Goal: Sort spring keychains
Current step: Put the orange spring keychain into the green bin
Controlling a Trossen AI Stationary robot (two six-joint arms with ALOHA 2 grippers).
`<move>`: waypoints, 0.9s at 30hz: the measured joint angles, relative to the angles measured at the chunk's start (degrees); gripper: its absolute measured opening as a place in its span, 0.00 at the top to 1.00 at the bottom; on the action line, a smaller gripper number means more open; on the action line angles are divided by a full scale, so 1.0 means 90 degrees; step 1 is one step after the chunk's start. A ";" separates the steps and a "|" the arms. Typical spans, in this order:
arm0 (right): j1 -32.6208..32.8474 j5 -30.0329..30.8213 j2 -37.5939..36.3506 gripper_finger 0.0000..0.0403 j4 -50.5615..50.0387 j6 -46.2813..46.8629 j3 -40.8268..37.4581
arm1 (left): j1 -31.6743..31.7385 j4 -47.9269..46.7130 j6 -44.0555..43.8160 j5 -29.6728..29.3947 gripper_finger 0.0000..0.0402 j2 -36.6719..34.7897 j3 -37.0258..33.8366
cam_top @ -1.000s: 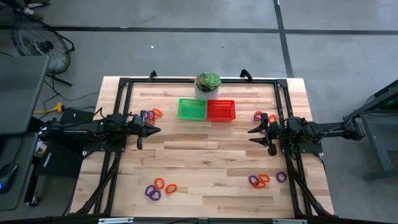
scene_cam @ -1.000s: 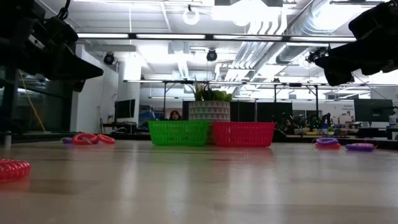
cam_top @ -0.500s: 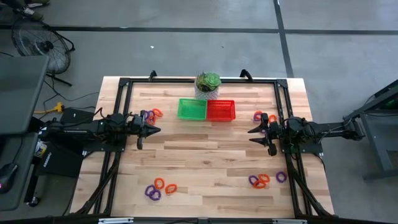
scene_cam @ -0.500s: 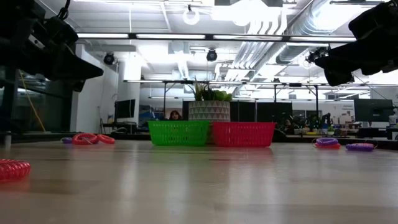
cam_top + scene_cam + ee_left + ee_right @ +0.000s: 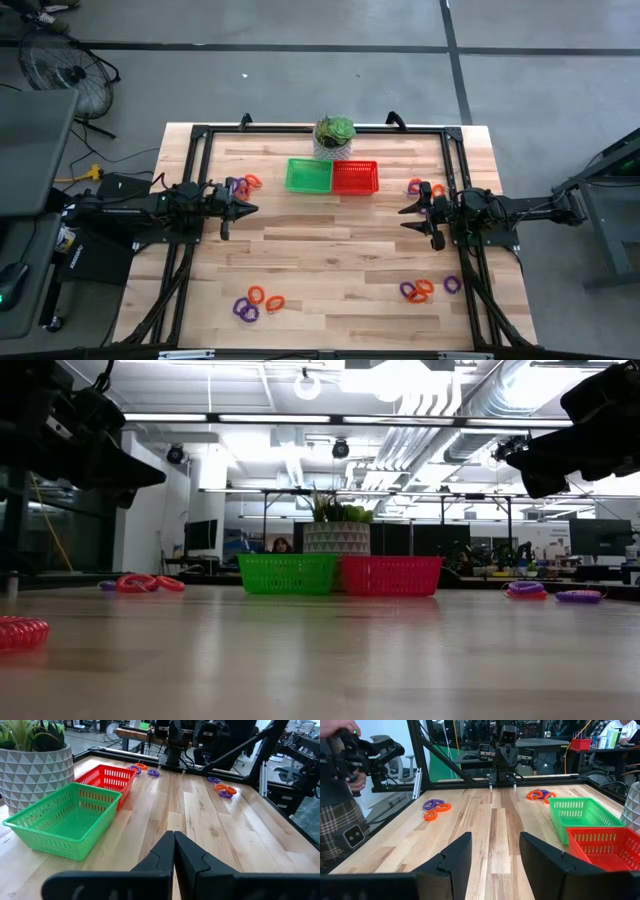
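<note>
Orange and purple spring keychains lie on the wooden table in four small heaps: far left (image 5: 243, 184), far right (image 5: 416, 186), near left (image 5: 256, 302) and near right (image 5: 424, 290). A green basket (image 5: 308, 175) and a red basket (image 5: 355, 177) stand side by side at the far middle. My left gripper (image 5: 252, 209) hovers shut at the table's left side, pointing level toward the right. My right gripper (image 5: 404, 217) hovers open at the right side, pointing left, with nothing between its fingers (image 5: 456, 851).
A potted plant (image 5: 334, 136) in a patterned white pot stands just behind the baskets. A dark metal frame (image 5: 195, 150) runs around the table top. In the right wrist view a person (image 5: 340, 780) stands at the left edge, holding a dark device.
</note>
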 joint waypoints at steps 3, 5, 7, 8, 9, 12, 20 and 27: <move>0.0000 -0.0001 0.0000 0.61 0.0002 0.0000 -0.0001 | 0.0000 -0.0005 0.0002 -0.0108 1.00 0.0065 0.0400; 0.0000 -0.0001 0.0000 0.61 0.0000 -0.0001 0.0000 | 0.0000 -0.0186 0.0002 -0.0302 1.00 0.0165 0.0708; 0.0000 0.0001 0.0000 0.61 0.0000 0.0000 0.0001 | 0.0000 -0.0655 0.0003 -0.0644 1.00 0.0353 0.1029; 0.0000 -0.0001 0.0000 0.61 0.0000 0.0000 0.0001 | 0.0000 -0.0932 0.0004 -0.0889 1.00 0.0459 0.1201; 0.0000 -0.0001 0.0000 0.60 0.0000 0.0000 0.0000 | 0.0000 -0.1143 0.0002 -0.1138 1.00 0.0576 0.1396; 0.0000 -0.0001 0.0000 0.60 0.0000 0.0000 -0.0001 | 0.0002 -0.1939 0.0006 -0.1873 1.00 0.0951 0.1999; 0.0000 0.0001 0.0000 0.61 0.0000 0.0000 0.0000 | 0.0049 -0.3746 -0.0323 -0.2705 1.00 0.2383 0.3429; 0.0000 0.0000 0.0000 0.60 0.0000 0.0000 0.0001 | 0.0836 -0.4946 -0.0748 -0.2308 0.91 0.3810 0.4326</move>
